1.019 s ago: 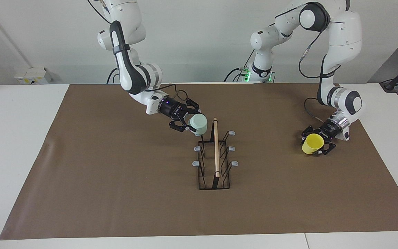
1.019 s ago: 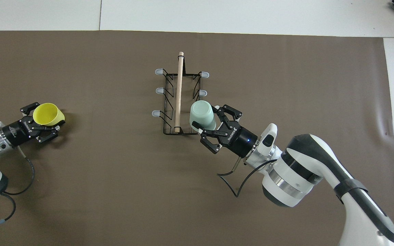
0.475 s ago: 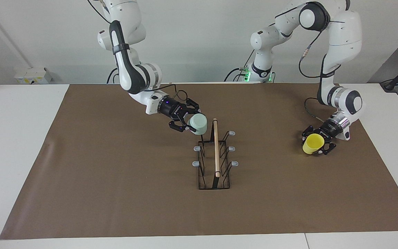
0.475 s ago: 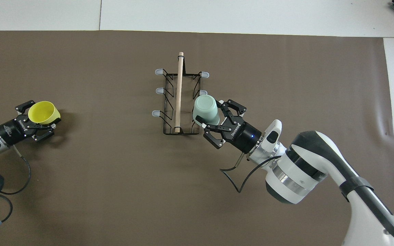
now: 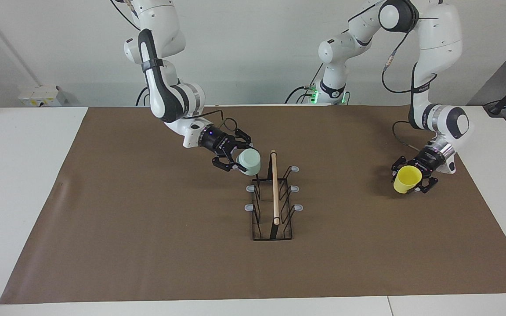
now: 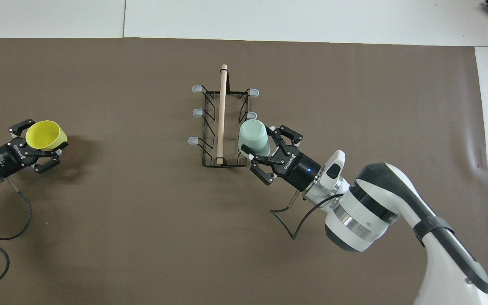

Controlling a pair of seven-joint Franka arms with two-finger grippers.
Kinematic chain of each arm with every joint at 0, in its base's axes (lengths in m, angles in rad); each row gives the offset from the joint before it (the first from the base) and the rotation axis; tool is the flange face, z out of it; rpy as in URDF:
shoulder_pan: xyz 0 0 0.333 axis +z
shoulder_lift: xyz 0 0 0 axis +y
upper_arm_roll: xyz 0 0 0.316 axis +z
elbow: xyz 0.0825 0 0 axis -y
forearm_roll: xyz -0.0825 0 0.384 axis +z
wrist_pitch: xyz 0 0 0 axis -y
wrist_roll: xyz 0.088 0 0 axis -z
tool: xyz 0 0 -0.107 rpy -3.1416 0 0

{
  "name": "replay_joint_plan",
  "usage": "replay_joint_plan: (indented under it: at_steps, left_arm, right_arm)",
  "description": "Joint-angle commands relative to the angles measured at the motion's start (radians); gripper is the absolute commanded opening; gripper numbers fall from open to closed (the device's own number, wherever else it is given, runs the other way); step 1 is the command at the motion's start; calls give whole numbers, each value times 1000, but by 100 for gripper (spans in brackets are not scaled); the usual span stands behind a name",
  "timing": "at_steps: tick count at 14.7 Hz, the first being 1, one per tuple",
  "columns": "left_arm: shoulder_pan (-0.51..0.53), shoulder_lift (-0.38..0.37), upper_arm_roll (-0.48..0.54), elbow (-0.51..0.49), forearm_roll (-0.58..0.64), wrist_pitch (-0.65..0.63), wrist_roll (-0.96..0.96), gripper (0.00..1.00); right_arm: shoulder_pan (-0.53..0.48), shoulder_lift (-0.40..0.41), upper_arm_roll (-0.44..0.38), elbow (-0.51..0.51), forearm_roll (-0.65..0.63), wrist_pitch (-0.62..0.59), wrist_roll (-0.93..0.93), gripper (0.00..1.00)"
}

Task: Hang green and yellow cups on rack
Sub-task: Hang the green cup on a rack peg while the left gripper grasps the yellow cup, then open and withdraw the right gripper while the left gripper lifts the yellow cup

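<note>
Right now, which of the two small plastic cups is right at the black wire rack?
The pale mint green plastic cup, held by the right gripper at the rack; the bright yellow plastic cup is apart from it, in the left gripper.

Light is bright and even from above in both views. I see only soft, short shadows on the brown mat [image 6: 142, 237]: one beside the yellow cup [image 6: 45, 134] near the left arm's end, a faint one under the rack [image 5: 272, 206]. No glare. Focus is sharp to the corners, edges straight
</note>
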Motion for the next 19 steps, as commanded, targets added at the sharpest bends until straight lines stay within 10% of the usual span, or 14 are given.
replay_joint_plan:
  at_steps: [1, 5, 6, 13, 19]
  left_arm:
    - [-47, -74, 10, -21, 5, 62, -22, 6]
    - [-82, -128, 9, 17, 124, 107, -92, 3]
    - [-87, -131, 10, 34, 146, 107, -103, 2]
    - [-261, -307, 9, 62, 481, 317, -325, 0]
    - [-415, -413, 6, 74, 883, 380, -563, 0]
  right_arm:
    - [4, 44, 7, 11, 61, -9, -75, 0]
    - [3, 75, 7, 12, 76, -40, -98, 10]
    - [3, 73, 7, 12, 76, -43, -98, 99]
    - [-13, -71, 4, 20, 47, 157, -86, 100]
    - [-77, -107, 5, 109, -273, 348, 145, 100]
